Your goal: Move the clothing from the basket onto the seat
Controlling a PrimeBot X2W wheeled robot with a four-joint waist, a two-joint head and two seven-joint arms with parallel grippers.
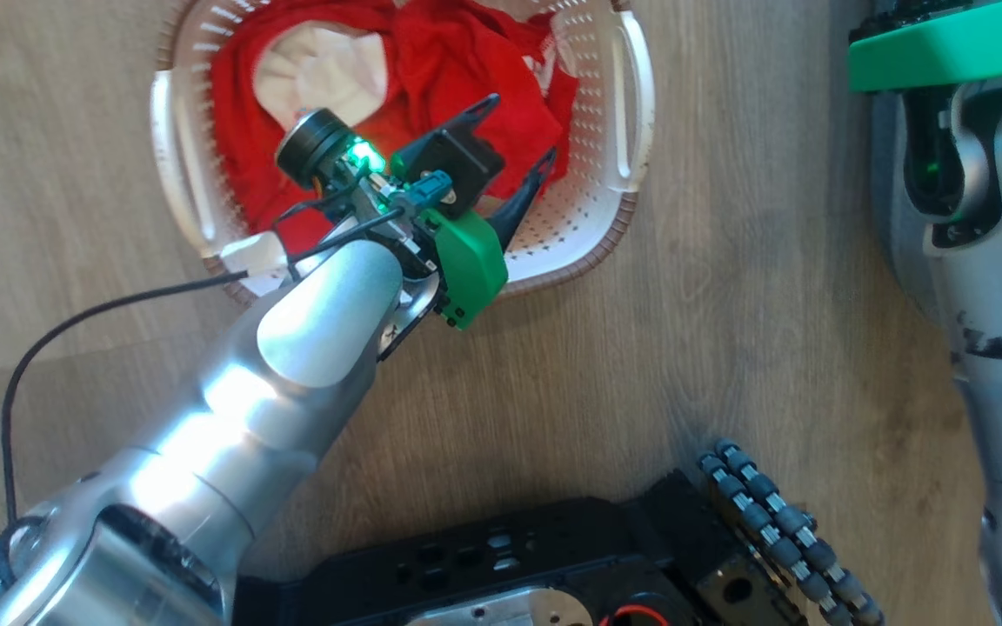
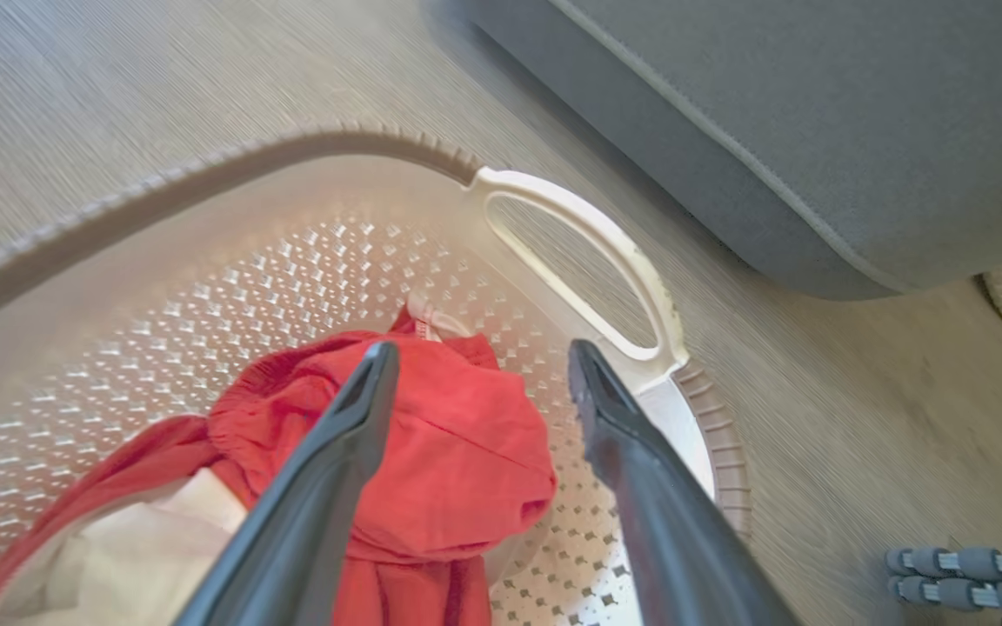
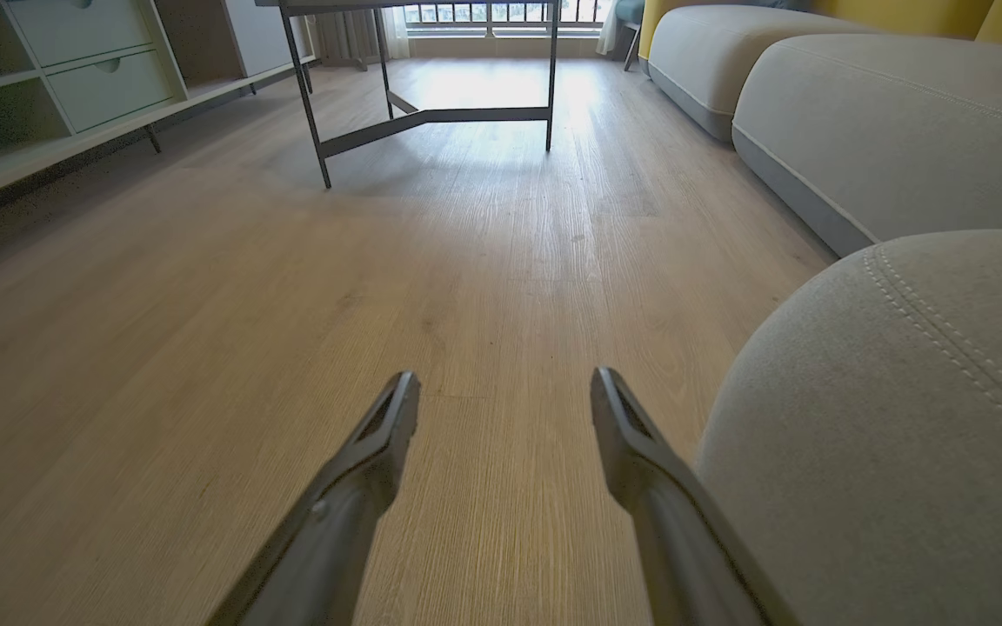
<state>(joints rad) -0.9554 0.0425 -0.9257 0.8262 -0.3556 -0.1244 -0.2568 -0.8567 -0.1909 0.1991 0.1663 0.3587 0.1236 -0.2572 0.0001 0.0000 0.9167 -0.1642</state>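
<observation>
Red clothing (image 1: 431, 78) heaped in basket (image 1: 614, 217) on wood floor (image 1: 727, 330); left pincer (image 2: 481, 352) spread, empty, over heap inside rim near one handle (image 2: 588, 252); right pincer (image 3: 505, 376) spread, empty, low over floor just beside rounded corner of seat (image 3: 901, 435).

Beneath the jaws of the left gripper (image 2: 481, 352), the clothing (image 2: 457, 469) runs off the bottom edge; beyond them the seat (image 2: 814, 130) is cropped.
</observation>
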